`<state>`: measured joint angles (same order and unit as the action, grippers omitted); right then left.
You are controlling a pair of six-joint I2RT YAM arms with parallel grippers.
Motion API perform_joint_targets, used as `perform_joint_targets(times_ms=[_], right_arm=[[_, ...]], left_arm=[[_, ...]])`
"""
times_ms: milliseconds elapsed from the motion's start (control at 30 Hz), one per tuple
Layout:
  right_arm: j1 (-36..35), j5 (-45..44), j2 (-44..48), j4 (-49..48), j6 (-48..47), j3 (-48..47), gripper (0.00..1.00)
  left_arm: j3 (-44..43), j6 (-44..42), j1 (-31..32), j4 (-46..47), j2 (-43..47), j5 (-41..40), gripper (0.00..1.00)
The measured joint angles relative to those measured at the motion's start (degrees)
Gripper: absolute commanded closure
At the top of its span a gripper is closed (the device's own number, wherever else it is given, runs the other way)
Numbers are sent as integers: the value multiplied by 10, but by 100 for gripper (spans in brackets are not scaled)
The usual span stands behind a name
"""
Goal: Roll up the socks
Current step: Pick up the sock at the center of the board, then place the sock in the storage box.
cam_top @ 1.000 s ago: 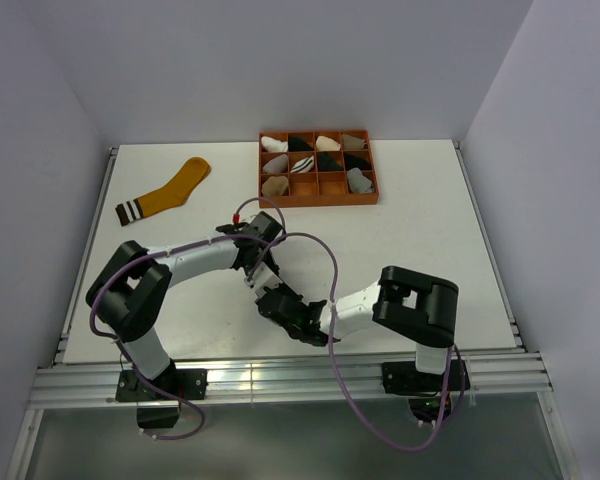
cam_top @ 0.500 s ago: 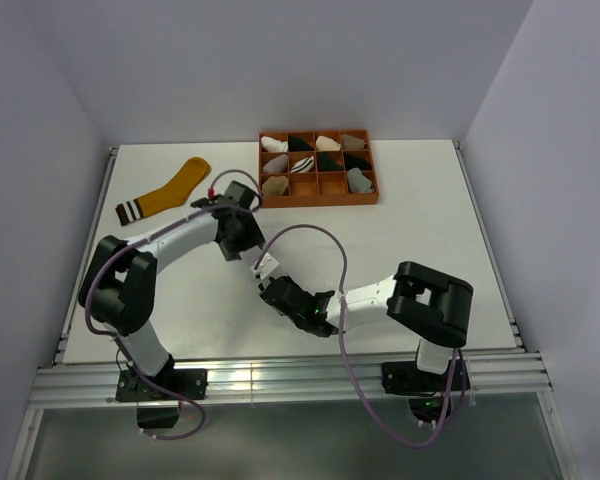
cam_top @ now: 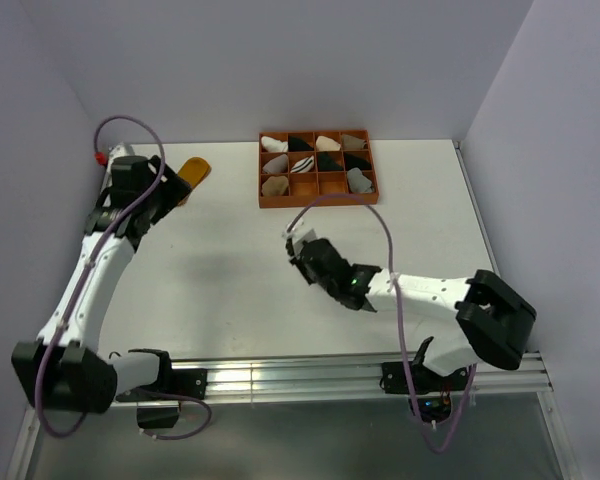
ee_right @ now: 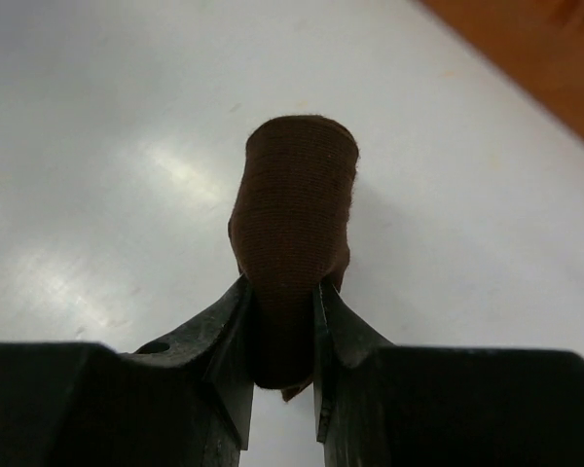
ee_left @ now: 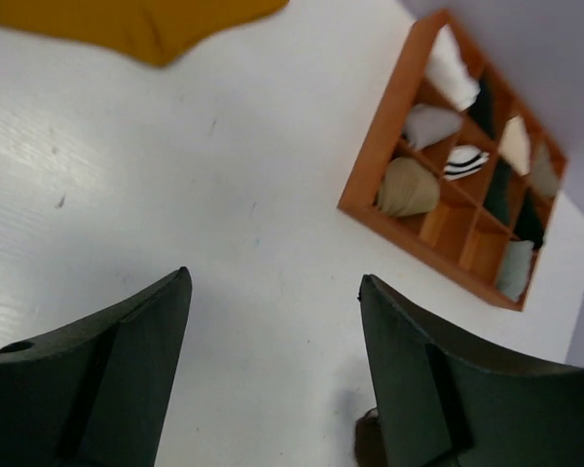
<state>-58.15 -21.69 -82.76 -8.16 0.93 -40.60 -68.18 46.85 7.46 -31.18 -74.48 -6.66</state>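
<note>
A rolled dark brown sock (ee_right: 294,204) is pinched between the fingers of my right gripper (ee_right: 277,287), which is shut on it above the table. Seen from above, that right gripper (cam_top: 302,252) hangs mid-table, in front of the orange tray (cam_top: 317,200). A mustard-yellow sock (cam_top: 195,168) lies flat at the back left, mostly hidden under my left arm. My left gripper (cam_top: 165,195) hovers just beside it. In the left wrist view the left gripper (ee_left: 273,277) is open with bare table between its fingers, and the mustard-yellow sock (ee_left: 136,24) lies beyond them.
The orange tray (ee_left: 370,209) has several compartments holding small white, black and beige sock bundles. Its corner (ee_right: 535,58) shows past the brown roll. Walls close in the table on the left, back and right.
My left arm swung from mid-table to the back left beside the mustard sock, and its jaws opened. My right gripper lifted the brown roll and carried it back towards the tray.
</note>
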Motion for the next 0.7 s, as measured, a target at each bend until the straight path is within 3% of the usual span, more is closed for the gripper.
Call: perform_joint_targets(times_ms=[167, 333, 700], right_arm=[[115, 42, 33, 47, -55, -72, 100], [209, 81, 27, 71, -96, -146, 100], [361, 173, -126, 110, -188, -314, 100]], left_arm=[[53, -47, -45, 40, 139, 8, 20], [90, -89, -69, 48, 218, -4, 20], [143, -176, -61, 79, 264, -7, 16]])
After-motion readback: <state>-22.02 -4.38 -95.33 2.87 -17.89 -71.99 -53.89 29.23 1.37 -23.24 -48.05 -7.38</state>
